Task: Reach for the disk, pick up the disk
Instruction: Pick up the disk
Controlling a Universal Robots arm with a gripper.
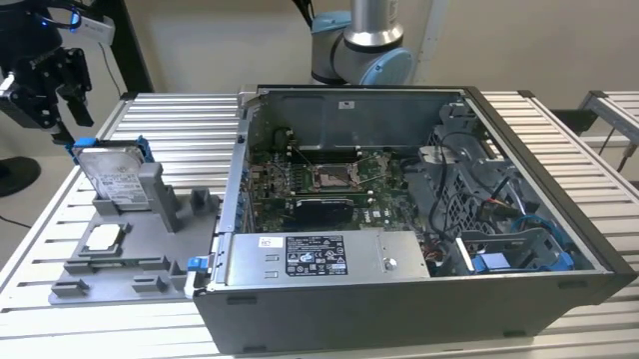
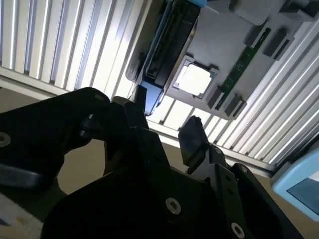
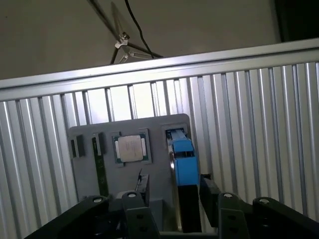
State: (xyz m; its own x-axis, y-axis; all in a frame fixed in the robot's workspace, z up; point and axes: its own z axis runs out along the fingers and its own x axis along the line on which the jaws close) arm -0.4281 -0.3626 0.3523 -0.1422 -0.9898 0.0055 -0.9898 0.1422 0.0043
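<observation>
One grey tray (image 1: pixel 150 263) carries one disk (image 1: pixel 110 176), one square chip (image 1: pixel 103 238) and one green circuit strip (image 3: pixel 102 172); beside the tray, one open computer case (image 1: pixel 399 307).

Bright light glares off the ribbed metal table (image 2: pixel 60 40) in the second wrist view, leaving the gripper (image 2: pixel 167 117) a dark silhouette.

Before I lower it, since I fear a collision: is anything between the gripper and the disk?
Nothing visible stands between them. The open gripper hangs right over the disk, which stands on edge in the grey fixture.
</observation>
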